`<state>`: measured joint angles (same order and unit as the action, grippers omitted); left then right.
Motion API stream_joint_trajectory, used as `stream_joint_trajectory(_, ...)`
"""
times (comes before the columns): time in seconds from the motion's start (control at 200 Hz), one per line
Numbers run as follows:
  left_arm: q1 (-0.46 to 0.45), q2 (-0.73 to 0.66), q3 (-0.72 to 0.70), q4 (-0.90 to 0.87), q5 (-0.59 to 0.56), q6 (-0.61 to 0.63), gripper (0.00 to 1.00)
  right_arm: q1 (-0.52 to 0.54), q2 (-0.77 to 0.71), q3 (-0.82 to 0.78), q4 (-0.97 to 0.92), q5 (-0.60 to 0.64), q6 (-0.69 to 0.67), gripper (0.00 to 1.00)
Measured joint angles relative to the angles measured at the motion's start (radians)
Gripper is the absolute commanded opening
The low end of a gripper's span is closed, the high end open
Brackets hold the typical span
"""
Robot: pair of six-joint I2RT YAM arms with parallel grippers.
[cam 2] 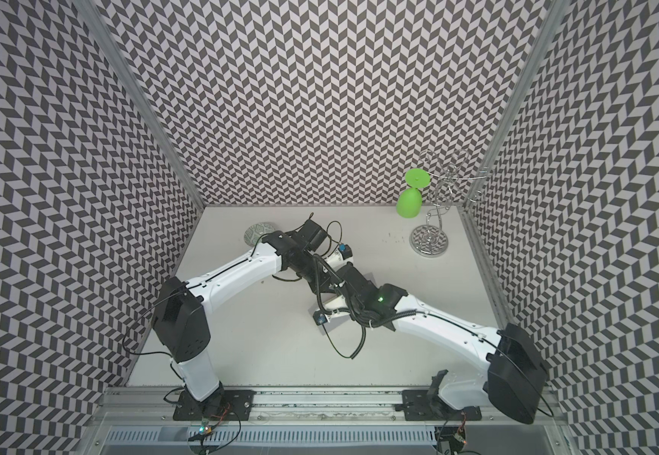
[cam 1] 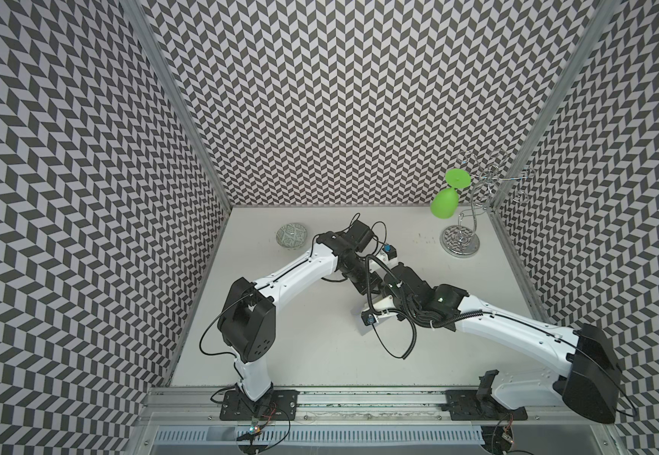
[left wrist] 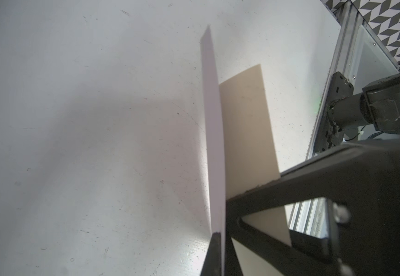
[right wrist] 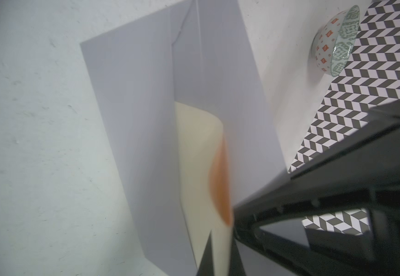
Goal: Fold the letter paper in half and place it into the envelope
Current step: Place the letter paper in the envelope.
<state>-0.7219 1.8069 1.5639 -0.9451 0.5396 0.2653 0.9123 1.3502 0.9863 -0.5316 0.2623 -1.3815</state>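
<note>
Lavender envelope (left wrist: 214, 131), apparently between left fingers (left wrist: 211, 259)

Near table (cam 1: 300, 354) half lies open; bowl (cam 1: 291, 235) and wire rack (cam 1: 460, 244) crowd far corners.

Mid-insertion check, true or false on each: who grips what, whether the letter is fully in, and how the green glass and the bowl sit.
1. The left end effector is shut on the flat grey-lavender paper envelope. True.
2. The right end effector is empty. False: it is shut on the thin peach-beige letter paper.
3. The letter paper is fully inside the envelope. False: much of it shows outside the pocket.
4. The green plastic wine glass stands upright. False: it hangs upside down on the chrome wire rack.
5. The round patterned ceramic bowl sits on the white table. True.
</note>
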Motion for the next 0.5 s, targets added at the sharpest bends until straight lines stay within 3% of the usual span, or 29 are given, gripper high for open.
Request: stream_joint_trajectory(0.501,-0.044,0.001,0.005,-0.019,-0.002,0.003,0.00,0.048,0.098,0.002,-0.007,0.003,0.056,0.00)
